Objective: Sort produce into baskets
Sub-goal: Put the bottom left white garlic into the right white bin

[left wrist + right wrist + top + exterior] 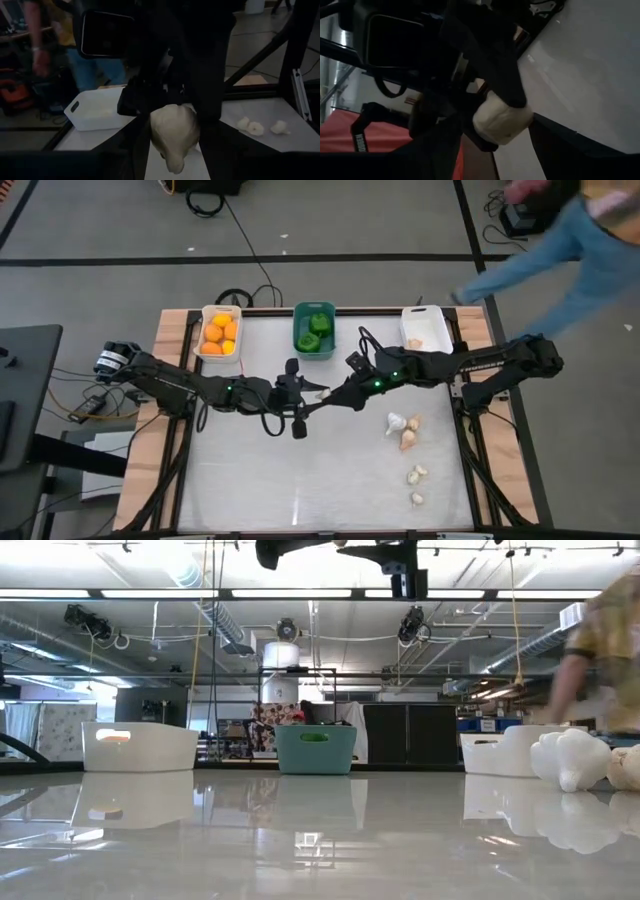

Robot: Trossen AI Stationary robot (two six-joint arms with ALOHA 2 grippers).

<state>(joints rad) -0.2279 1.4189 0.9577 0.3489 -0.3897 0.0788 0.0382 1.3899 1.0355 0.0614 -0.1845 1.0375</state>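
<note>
My left claw (312, 389) and right claw (328, 392) meet mid-table, raised off the top. A garlic bulb (172, 129) sits pinched between dark fingers at the meeting point; looks like a handover, I judge. Both claws have it between their fingers, but neither grip state is clear.

To do it well: receiver closes square on the bulb's fat middle before the giver lets go, then carry to the white bin (424, 328) at about 1 o'clock.

Bulb is pale cream, lumpy, tapering at one end. More bulbs (404, 430) lie on the table around 4 o'clock.
</note>
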